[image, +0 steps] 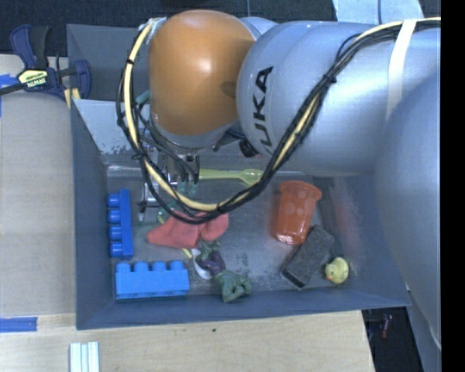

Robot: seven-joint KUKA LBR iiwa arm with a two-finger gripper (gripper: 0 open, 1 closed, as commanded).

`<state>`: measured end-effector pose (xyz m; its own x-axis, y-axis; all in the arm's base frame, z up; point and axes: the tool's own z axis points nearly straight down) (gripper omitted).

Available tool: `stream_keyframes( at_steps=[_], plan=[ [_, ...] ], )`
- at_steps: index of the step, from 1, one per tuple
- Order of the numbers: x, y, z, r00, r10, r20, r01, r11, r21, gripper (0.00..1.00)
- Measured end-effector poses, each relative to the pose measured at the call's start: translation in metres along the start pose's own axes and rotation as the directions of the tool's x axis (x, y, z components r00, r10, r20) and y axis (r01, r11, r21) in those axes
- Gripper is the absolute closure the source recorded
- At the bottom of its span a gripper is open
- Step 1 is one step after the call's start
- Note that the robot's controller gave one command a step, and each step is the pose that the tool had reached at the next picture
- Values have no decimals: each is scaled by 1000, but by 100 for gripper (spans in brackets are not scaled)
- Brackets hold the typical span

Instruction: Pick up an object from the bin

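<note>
- Grey metal bin has all its things lying on its floor. Nothing looks lifted, so I judge the pick not yet made.
- Jaws hang in the bin's left half, under the arm's orange cover; wide or narrow, I cannot tell.
- Narrow blue brick lies near, at their 8 o'clock; a broad blue brick lies further off at 6.
- Red floppy piece — the likeliest target — lies just beside them at 5 o'clock, apparently not between them.
- Orange cup, dark sponge and yellow ball lie well apart, toward 4 o'clock.
</note>
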<state>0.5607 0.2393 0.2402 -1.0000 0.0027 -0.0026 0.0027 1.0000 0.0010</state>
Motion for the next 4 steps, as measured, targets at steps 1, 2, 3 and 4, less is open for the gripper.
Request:
stream_keyframes(
  at_steps=[1,2,3,4],
  plan=[
    [0,0,0,1000,0,0,0,1000,0,0],
    [32,-35,33,981,-193,6,193,981,-1,0],
    [24,-56,52,988,-154,4,154,988,-1,0],
    [9,-108,113,999,-44,4,44,999,0,0]
  ],
)
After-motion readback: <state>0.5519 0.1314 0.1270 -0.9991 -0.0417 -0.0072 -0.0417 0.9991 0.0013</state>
